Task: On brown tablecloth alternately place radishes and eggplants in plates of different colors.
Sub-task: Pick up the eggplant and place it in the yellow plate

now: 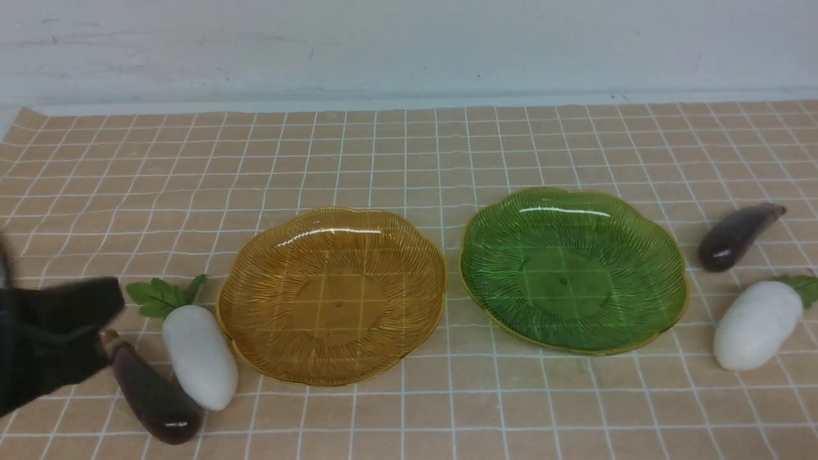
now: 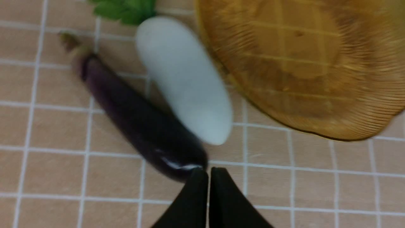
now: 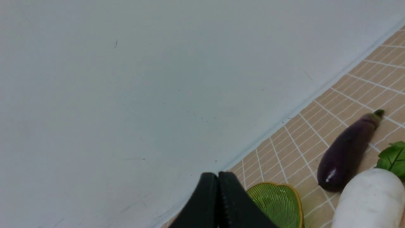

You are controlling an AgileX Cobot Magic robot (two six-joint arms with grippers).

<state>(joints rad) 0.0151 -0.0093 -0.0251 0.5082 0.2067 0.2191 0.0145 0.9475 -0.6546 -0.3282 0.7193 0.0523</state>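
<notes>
Left gripper point(image 2: 208, 177), pressed together, is hovering at the left eggplant's point(image 2: 139, 120) tip; right gripper point(image 3: 217, 179), also closed, is facing the wall point(image 3: 126, 79). The radish point(image 2: 186, 79) is crowding the amber plate's point(image 2: 284, 104) rim.

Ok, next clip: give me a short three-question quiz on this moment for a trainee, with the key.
1. True or false: the amber plate and the green plate both lie empty.
2. Which lies closest to the left gripper? A) the left eggplant B) the green plate C) the amber plate
3. How many vegetables lie on the brown tablecloth, outside the plates?
Key: 1 true. 2 A. 3 four: the left eggplant, left radish, right radish and right eggplant.
</notes>
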